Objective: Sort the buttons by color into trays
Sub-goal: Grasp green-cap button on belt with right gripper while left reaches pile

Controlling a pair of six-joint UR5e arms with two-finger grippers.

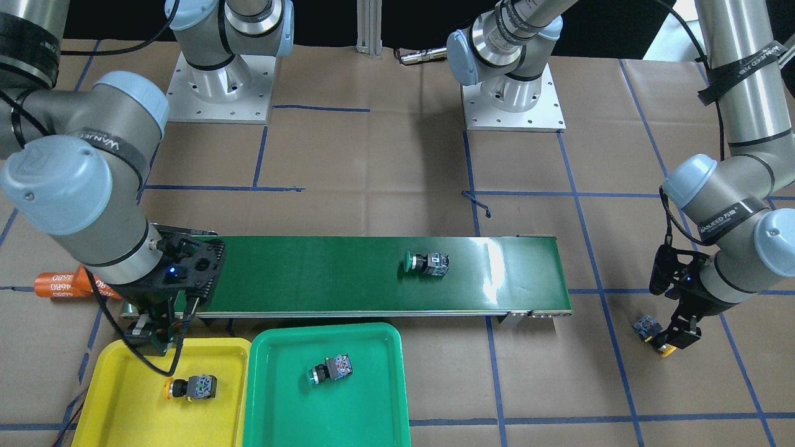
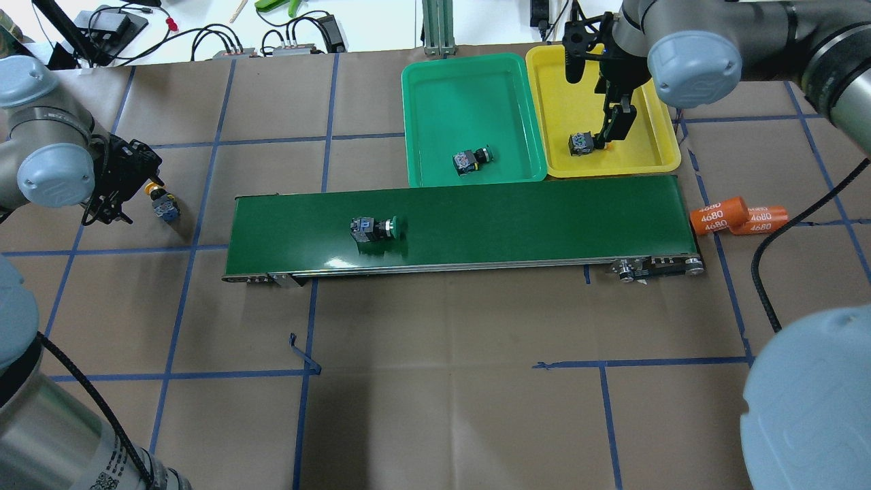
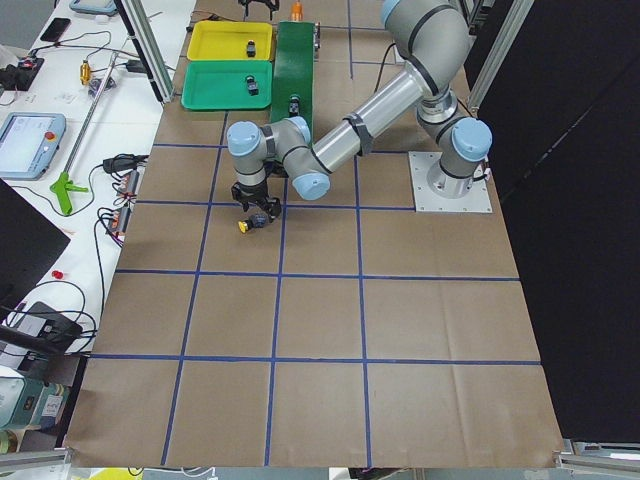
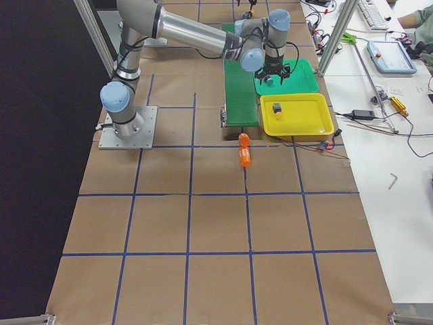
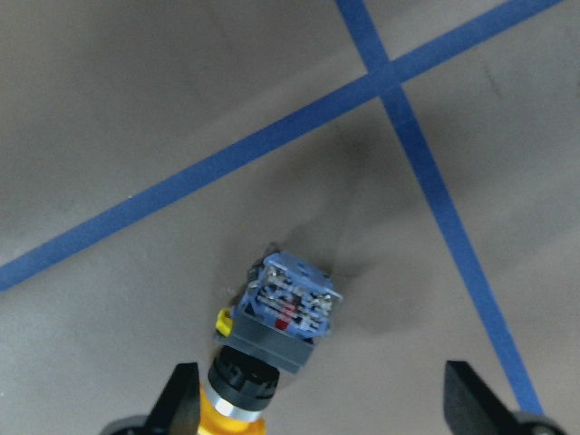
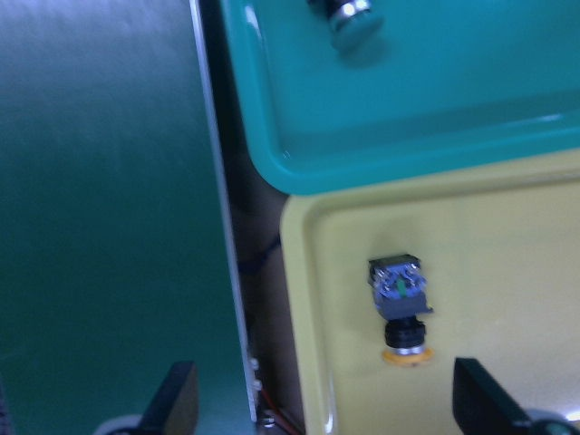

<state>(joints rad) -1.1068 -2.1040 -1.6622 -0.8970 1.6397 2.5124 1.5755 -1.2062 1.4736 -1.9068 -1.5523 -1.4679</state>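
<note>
- 2 of 4 buttons are sorted and 2 are left. Entries run left to right across the overhead view.
- Far left: the left gripper (image 5: 323, 396) is low over the counter (image 2: 435, 381), fingers spread wide, grasping nothing. The unsorted yellow button (image 2: 165, 205) lies on its side on the brown paper, well apart from both trays. In the wrist view its cap is just beside 1 finger and its body lies between the 2. Judgement: pre-grasp, pick not yet made.
- Left-centre: the conveyor belt (image 2: 517, 218) carries the unsorted green button (image 2: 373, 229), on its side, cap pointing toward the trays' end. No gripper is near it.
- Centre-right: the green tray (image 2: 435, 88) sits just beside the belt's far edge. The sorted green button (image 2: 469, 160) lies in it, near the rim on the belt side. Colour matches; this item is done.
- Right: the yellow tray (image 2: 653, 150) sits just beside the green one and holds the sorted yellow button (image 2: 582, 143). The right gripper (image 6: 331, 403) hangs above this tray, fingers apart and empty. In the wrist view the button lies on the tray floor, clear of both fingers. This item is done.
- Far right: 2 orange cylinders (image 2: 721, 215) marked 4680 lie on the counter past the belt end. They are not part of the sort.
- Remaining, by my estimate: the green button on the belt goes to the green tray. The yellow one on the counter is farthest from its tray and looks likely to need the belt or a hand-over.
</note>
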